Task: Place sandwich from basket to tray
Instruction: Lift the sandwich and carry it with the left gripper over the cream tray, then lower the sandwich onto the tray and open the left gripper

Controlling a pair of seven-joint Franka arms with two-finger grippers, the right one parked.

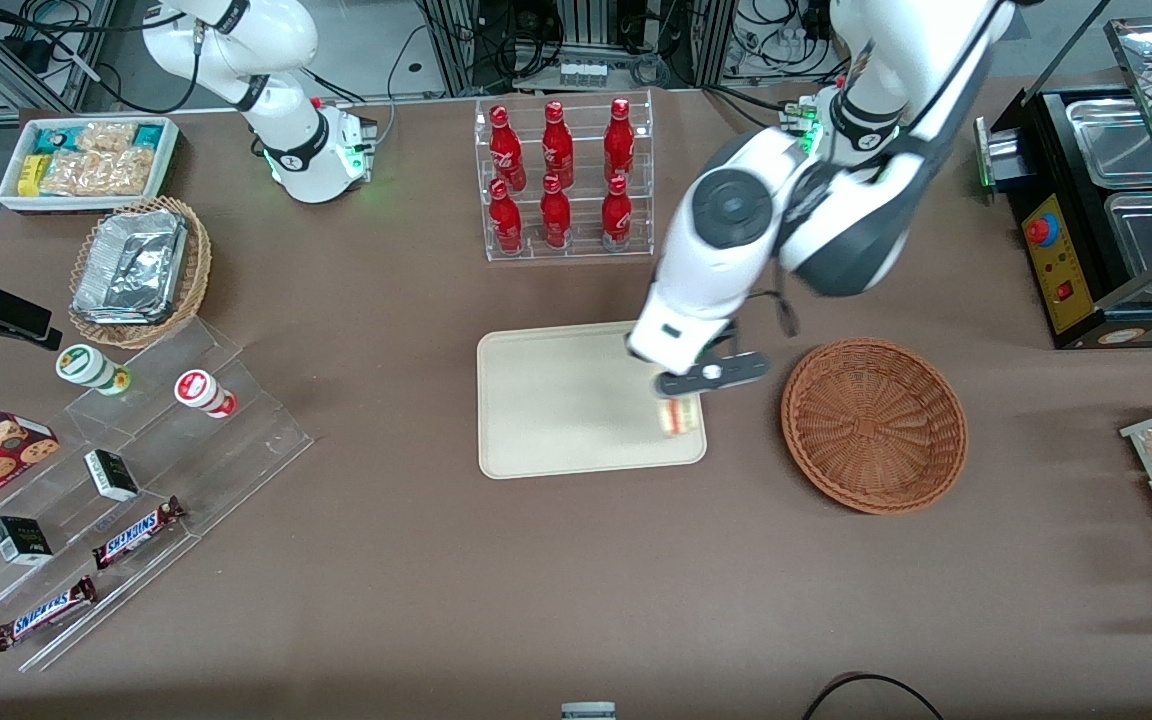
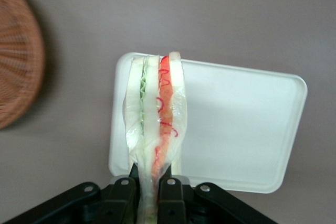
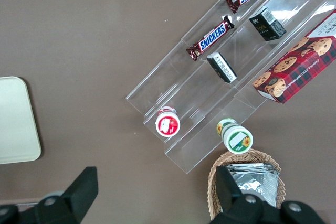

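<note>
My left gripper [image 1: 681, 398] hangs over the edge of the cream tray [image 1: 556, 400] that lies nearest the reddish-brown basket [image 1: 874, 424]. It is shut on the sandwich [image 1: 680, 415], a wrapped wedge of pale bread. In the left wrist view the sandwich [image 2: 156, 108] sticks out from between the black fingers [image 2: 124, 195], its red and green filling showing, above the tray's [image 2: 247, 124] rim. The basket [image 2: 16, 51] lies beside the tray with nothing showing in it. The arm's wrist hides part of the tray in the front view.
A clear rack of red bottles [image 1: 561, 175] stands farther from the front camera than the tray. A black food warmer [image 1: 1106, 190] sits at the working arm's end. Acrylic steps with snacks [image 1: 106, 500] and a foil-filled tan basket [image 1: 136, 265] lie toward the parked arm's end.
</note>
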